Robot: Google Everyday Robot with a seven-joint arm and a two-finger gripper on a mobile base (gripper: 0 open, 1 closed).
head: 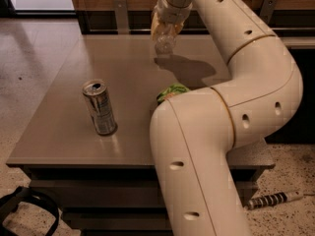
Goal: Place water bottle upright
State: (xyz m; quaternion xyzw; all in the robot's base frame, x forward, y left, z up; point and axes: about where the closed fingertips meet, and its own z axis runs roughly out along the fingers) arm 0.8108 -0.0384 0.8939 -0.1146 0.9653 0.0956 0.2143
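The water bottle (165,39) is a small clear plastic bottle held in my gripper (166,24) over the far middle of the grey table (59,136). It hangs just above the tabletop, roughly upright, and its shadow lies on the table in front of it and to the right. The gripper is shut on the bottle's upper part, so the cap is hidden. My cream arm (236,97) sweeps in from the lower right and covers much of the table's right side.
A silver drink can (100,107) stands upright at the front left of the table. A green snack bag (172,90) lies mid-table, partly behind my arm. A wooden wall with metal brackets (120,14) runs behind the table. A black strap (24,210) lies on the floor.
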